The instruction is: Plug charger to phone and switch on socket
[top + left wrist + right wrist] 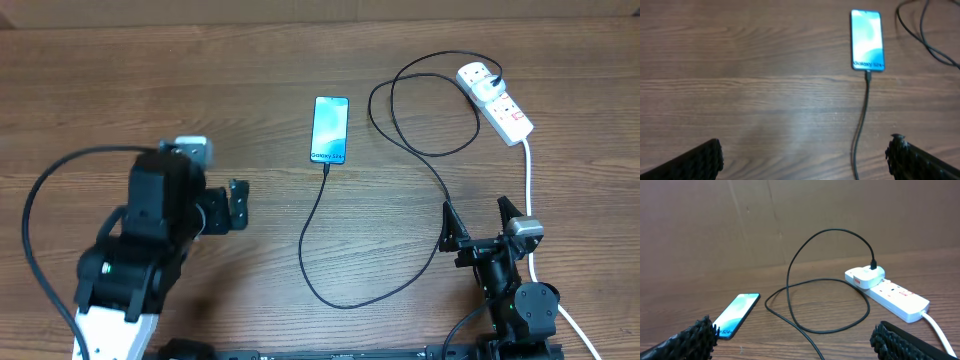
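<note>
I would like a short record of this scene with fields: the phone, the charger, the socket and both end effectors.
phone: flat on the wooden table, screen lit
charger: tip at the phone's bottom edge, looks plugged in; cable loops over to a white adapter
socket: holds the white adapter; switch state cannot be told
left end effector: open, empty, apart from the phone
right end effector: open, empty, beside the thick white cord

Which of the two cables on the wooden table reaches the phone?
The long thin black cable: its tip meets the bottom edge of the slim blue-screened smartphone. The thick white cord only leaves the white oblong power strip.
</note>
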Tool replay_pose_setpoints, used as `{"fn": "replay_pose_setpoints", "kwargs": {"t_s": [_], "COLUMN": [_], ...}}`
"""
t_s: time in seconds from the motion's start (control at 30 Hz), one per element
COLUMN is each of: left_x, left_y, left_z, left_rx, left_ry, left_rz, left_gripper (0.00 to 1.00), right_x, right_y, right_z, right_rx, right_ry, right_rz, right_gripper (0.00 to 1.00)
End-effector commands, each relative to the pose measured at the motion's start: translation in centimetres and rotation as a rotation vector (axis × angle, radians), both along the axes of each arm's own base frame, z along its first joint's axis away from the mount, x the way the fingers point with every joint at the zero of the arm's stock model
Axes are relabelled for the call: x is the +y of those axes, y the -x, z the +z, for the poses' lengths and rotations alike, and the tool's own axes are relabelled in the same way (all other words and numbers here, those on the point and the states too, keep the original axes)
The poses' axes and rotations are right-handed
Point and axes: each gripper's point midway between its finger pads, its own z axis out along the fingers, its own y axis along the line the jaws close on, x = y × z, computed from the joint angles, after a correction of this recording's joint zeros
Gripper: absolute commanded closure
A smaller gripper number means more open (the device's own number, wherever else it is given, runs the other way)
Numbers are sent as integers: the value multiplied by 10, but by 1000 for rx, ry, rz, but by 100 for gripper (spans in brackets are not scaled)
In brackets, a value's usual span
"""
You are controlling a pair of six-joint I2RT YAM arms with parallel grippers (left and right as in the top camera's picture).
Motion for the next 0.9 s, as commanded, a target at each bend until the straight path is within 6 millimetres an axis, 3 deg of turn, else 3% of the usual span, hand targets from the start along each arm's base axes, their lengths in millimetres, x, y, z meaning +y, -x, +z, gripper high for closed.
{"fn": "replay_pose_setpoints", "kwargs": {"t_s": [0.0, 0.23, 0.5, 0.73, 0.87], "left_x": [7, 2, 1, 1, 2], "left_y": [5, 5, 10, 16, 21], "left_z": [-13, -38, -49, -45, -30], "left_rx": [-57, -253, -455, -556, -629], "left_ry": [23, 78, 118, 124, 84], "left_rz": [27, 5, -6, -24, -54], "left_gripper": [0, 0, 0, 0, 0], "right_x": [-1, -1, -1, -1, -1], "right_y": [0, 0, 0, 0, 0], "right_z": [-2, -2, -2, -2, -2], "right_rx": [-5, -5, -5, -5, -5], "right_ry": [4, 4, 4, 4, 4], "right_rz": [-8, -8, -8, -8, -8], "right_gripper": [0, 0, 0, 0, 0]}}
